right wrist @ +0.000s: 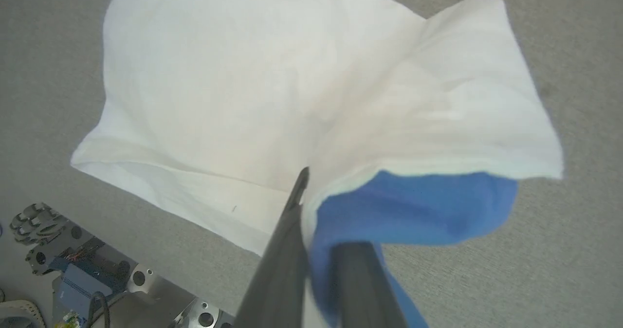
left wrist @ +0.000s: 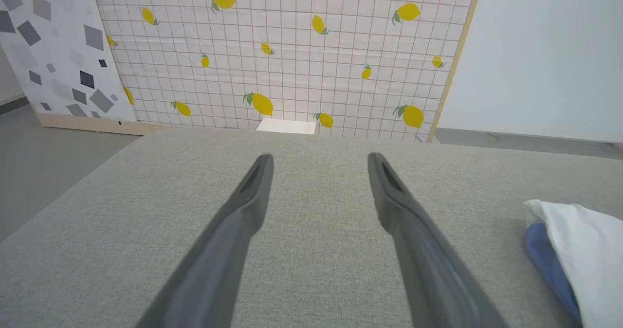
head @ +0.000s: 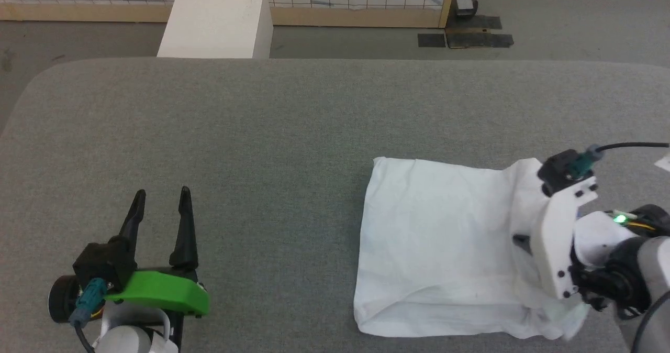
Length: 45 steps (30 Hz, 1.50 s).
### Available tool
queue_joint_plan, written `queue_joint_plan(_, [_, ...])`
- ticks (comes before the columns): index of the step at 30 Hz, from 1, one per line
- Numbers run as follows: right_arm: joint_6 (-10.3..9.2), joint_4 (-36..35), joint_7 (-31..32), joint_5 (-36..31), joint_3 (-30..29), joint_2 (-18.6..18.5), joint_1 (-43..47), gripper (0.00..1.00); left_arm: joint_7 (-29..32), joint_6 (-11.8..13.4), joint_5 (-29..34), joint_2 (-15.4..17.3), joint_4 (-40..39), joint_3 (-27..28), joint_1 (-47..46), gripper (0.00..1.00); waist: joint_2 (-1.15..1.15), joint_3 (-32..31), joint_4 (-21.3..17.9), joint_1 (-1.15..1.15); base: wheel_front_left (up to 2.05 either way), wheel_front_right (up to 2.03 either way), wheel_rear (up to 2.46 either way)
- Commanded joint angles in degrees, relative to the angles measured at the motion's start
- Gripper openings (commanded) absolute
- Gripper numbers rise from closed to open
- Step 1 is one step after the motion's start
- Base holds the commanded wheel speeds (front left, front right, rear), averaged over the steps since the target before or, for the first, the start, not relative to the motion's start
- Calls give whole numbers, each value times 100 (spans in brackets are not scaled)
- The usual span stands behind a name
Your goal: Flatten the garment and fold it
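Grey woven fabric covers the table (head: 261,133), which spans the head view. Item: the garment (head: 434,238), lower right of that frame, white panel uppermost, roughly rectangular and mostly flat on the table, with its right edge raised and bunched. Its blue layer shows beneath the white in the right wrist view and again at the right edge of the left wrist view. Item: the right gripper (right wrist: 327,209), fingers drawn close together, pinching the garment's raised edge where white meets blue. Item: the left gripper (head: 162,191), lower left of the head view, fingers spread, holding nothing, well apart from the garment. Item: a white box (head: 217,20), top centre-left, beyond the table's far edge. Item: a lemon-patterned grid panel (left wrist: 292,50), standing behind the box.
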Motion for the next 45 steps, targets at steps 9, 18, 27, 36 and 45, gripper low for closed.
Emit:
queue_joint_plan(9, [-8, 465, -382, -96, 1078, 494, -790, 0, -55, 8, -111, -11, 14, -38, -27, 100, 0, 245, 283, 0, 0, 0, 0])
queue_joint_plan(18, [-8, 1141, -665, -4, 1814, 764, -1360, 0, -134, 4, -198, -50, 97, -48, -83, 100, 0, 409, 428, 0, 0, 0, 0])
queue_joint_plan(27, [-8, 1954, -991, -10, 2245, 962, -1623, 0, -189, -11, -243, -91, 188, -113, -158, 100, 0, 463, 501, 0, 0, 0, 0])
queue_joint_plan(36, [-8, 1856, -1464, 232, 2521, 1118, -1800, 100, -208, -10, -299, -44, 292, -101, -80, 100, 0, 215, 427, 0, 0, 0, 0])
queue_joint_plan(45, [-8, 1351, -1955, 660, 3004, 1312, -1856, 100, -128, -2, -335, 39, 227, -113, 6, 100, 0, -74, 310, 0, 0, 0, 0])
